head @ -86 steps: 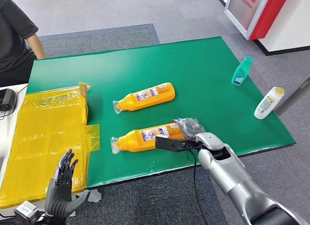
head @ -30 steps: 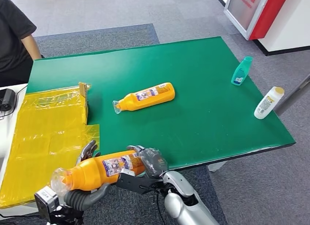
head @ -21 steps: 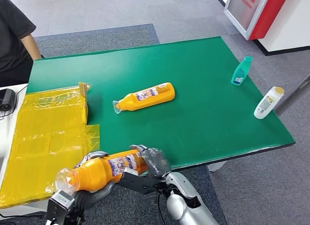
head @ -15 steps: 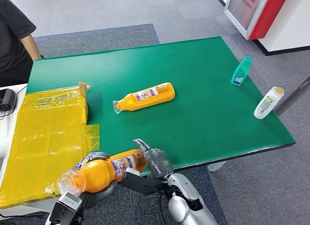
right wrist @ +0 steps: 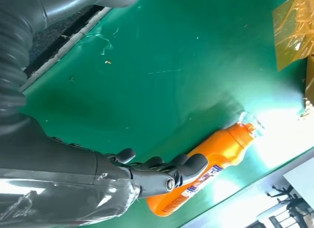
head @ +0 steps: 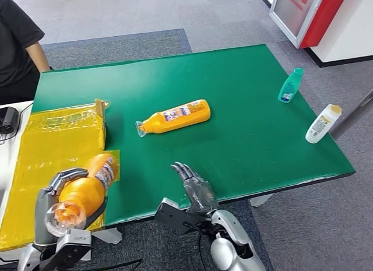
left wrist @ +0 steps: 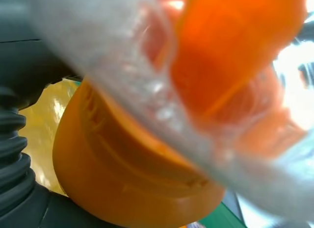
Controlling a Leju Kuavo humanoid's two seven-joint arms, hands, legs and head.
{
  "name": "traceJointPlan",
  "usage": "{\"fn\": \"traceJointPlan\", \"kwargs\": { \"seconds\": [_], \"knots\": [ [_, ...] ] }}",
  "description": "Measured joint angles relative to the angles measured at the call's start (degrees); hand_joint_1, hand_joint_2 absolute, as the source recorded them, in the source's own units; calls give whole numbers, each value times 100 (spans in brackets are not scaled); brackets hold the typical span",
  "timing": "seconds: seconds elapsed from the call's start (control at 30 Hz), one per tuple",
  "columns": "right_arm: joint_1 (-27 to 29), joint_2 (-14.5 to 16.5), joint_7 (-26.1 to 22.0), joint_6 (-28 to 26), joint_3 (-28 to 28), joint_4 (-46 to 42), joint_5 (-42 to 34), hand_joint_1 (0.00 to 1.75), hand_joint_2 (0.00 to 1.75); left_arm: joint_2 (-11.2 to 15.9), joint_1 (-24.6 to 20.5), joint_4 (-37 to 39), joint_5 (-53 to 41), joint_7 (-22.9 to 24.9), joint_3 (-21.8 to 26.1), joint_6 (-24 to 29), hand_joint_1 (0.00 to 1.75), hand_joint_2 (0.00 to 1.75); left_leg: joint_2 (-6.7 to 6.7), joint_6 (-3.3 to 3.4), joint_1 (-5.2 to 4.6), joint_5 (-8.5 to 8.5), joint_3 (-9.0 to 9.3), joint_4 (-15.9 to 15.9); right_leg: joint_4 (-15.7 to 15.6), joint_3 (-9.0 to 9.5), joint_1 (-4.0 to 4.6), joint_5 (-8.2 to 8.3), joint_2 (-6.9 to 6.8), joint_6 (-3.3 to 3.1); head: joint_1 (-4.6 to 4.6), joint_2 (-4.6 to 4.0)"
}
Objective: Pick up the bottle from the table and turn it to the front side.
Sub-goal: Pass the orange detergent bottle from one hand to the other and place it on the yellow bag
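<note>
So your left hand (head: 59, 195) has the orange bottle (head: 83, 191) wrapped up, fingers (head: 66, 175) curled over the top of the body and thumb underneath, held up off the bench (head: 246, 96) over the near-left corner, above the yellow plastic sheet (head: 52, 148). Its long axis runs pretty much toward and away from you: the clear cap end (head: 62, 217) points back at the camera and a bit down-left, while the base end with the label sits farther out, up and to the right. In the left wrist view you're staring at the bottle (left wrist: 155, 154) from super close, just the orange shoulder and the blurry clear cap (left wrist: 192, 90), too smeared to read anything off it. Your right hand (head: 196, 186) is holding nothing, fingers (head: 183, 172) stretched out straight and a little apart, hovering at the near edge of the bench, palm roughly facing left. The right wrist view has those fingers (right wrist: 163, 171) extended over the green surface with the second orange bottle (right wrist: 207, 166) lying past them. That one (head: 173, 117) lies flat mid-bench, cap to the left, base to the right, slightly angled. Over by the right edge there's a teal bottle (head: 291, 84) and a white bottle with a yellow cap (head: 323, 123), both standing upright. A person in a black shirt (head: 17, 44) sits at the far-left corner.
</note>
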Motion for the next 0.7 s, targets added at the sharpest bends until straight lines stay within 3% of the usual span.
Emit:
{"fn": "traceJointPlan", "kwargs": {
  "seconds": [0.17,0.3,0.4,0.47,0.57,0.7],
  "knots": [
    [85,0,-53,131,-54,-51,-8,0,175,206,-183,-112,-1805,694,376,594,175,175,0,-1,0,0,0,0,0,0,0,0,0,-1,1,0],
    [220,-4,-174,145,-95,-57,-169,0,175,725,-343,-1,-3083,1571,600,780,175,175,1,-4,4,0,2,0,0,-5,5,-3,0,-6,-1,0],
    [461,-44,-330,-100,-82,-36,-502,0,175,1423,-489,390,-3281,2798,428,637,175,175,1,-12,10,-4,3,-1,2,-6,11,-7,1,-13,-2,0],
    [616,-96,-372,-183,-36,-4,-668,0,175,1729,-629,745,-3299,3222,301,459,175,175,1,-14,13,-5,2,-1,3,-7,13,-9,0,-15,-2,0],
    [756,-167,-377,-192,83,46,-821,0,175,1981,-914,1278,-3324,3588,8,199,175,175,0,-14,14,-6,1,-1,3,-6,13,-9,0,-15,1,0],
    [798,-250,-361,-156,274,138,-953,0,175,2058,-1478,2017,-3338,3893,-407,17,175,175,-1,-11,11,-5,1,-1,2,-3,8,-3,0,-10,0,0]
  ]
}}
